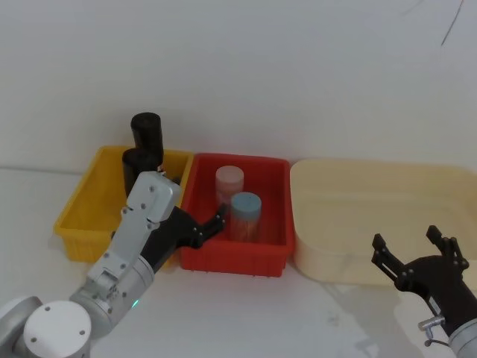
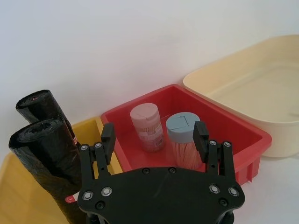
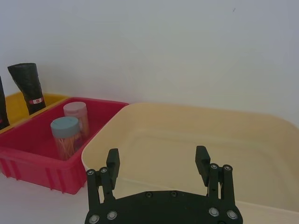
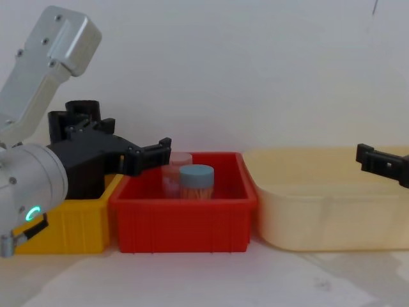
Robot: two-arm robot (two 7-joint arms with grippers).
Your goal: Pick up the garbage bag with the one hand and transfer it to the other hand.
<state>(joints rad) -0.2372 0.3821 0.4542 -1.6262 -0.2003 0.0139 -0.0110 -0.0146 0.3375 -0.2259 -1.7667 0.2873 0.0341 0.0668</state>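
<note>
We hold our left tool (image 2: pixel 154 134) spread over the red bin (image 1: pixel 231 261) — garbage bag rolls (image 1: pixel 146 133) stand at ten o'clock of it; right tool (image 1: pixel 405 239) spread, four o'clock.

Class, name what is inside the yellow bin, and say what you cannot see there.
Two black garbage bag rolls stand in the yellow bin, one behind the other. Their bases and most of the bin's floor are hidden behind its wall and the left gripper.

The red label (image 3: pixel 36 100) on the garbage bag (image 3: pixel 25 80) cannot be read.
</note>
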